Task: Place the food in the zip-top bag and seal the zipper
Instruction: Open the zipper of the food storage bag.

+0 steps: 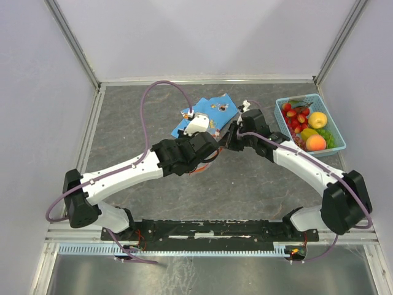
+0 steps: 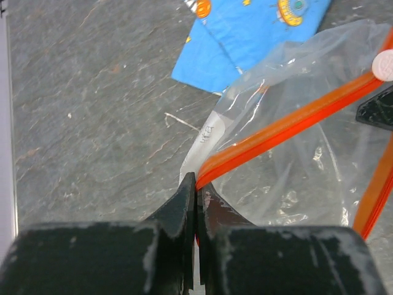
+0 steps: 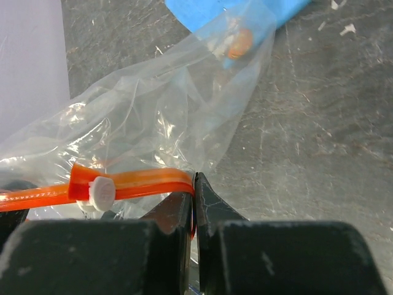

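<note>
Clear zip-top bag (image 2: 288, 184) overlaps the blue cloth (image 2: 245, 37), apparently empty. Left gripper (image 2: 195, 182) is pinched on one lip of the bag's mouth and right gripper (image 3: 195, 182) on the other. Food (image 1: 307, 126) sits well right of the cloth. Likely best: keep the lips apart to hold the mouth open.

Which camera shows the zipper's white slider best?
The right wrist view: the white slider sits whole on the orange zipper, just left of the shut right gripper. The left wrist view catches only a pale round bit at its right edge, likely the same slider. From the top view, the arms hide it.
</note>
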`<control>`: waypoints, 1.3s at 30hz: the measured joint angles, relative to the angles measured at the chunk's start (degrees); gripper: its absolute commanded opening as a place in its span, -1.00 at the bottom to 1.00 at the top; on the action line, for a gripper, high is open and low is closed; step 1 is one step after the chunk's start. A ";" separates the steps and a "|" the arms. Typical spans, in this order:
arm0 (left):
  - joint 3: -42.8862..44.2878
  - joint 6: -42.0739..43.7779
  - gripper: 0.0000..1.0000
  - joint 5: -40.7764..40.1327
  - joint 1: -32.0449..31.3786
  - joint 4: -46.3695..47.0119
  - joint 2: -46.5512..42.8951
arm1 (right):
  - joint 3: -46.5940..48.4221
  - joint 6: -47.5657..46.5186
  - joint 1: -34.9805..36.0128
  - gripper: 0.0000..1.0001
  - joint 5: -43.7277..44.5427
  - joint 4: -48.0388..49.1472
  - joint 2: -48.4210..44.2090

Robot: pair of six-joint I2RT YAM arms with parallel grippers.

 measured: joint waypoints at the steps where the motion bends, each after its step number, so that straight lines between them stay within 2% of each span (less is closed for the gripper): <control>1: -0.20 -0.87 -0.95 -0.07 0.66 -1.03 -0.31 | 1.68 -0.87 0.04 -0.76 -0.81 -0.74 1.38; 6: -0.28 -4.00 -0.95 0.52 1.38 -3.82 -0.63 | 5.66 -3.17 0.46 -0.47 -2.86 -1.99 4.57; 12: 1.07 -8.90 -0.95 2.12 1.40 -5.84 1.07 | 6.62 -1.49 2.73 -0.02 -4.07 -0.09 5.79; 19: 2.54 -10.73 -0.95 2.95 1.40 -6.03 2.84 | 9.09 1.53 7.43 0.21 -1.55 0.94 7.04; 24: 4.52 -10.71 -0.95 1.51 1.40 -6.03 3.45 | 15.26 2.10 11.30 0.11 2.56 -1.29 10.03; 28: 4.70 -10.67 -0.95 -1.07 1.51 -6.58 3.45 | 19.71 1.97 14.16 -0.13 6.29 -4.39 13.81; 33: 4.72 -10.64 -0.95 -4.92 2.62 -8.94 2.84 | 20.46 1.16 15.21 -0.36 9.42 -7.45 16.74; 36: 4.63 -10.71 -0.95 -6.51 4.28 -10.56 1.77 | 21.44 0.17 15.28 -0.57 10.25 -8.13 18.84; 39: 3.41 -10.73 -0.95 -7.13 7.28 -11.80 -0.31 | 22.64 -0.70 15.26 -0.69 11.15 -8.02 20.63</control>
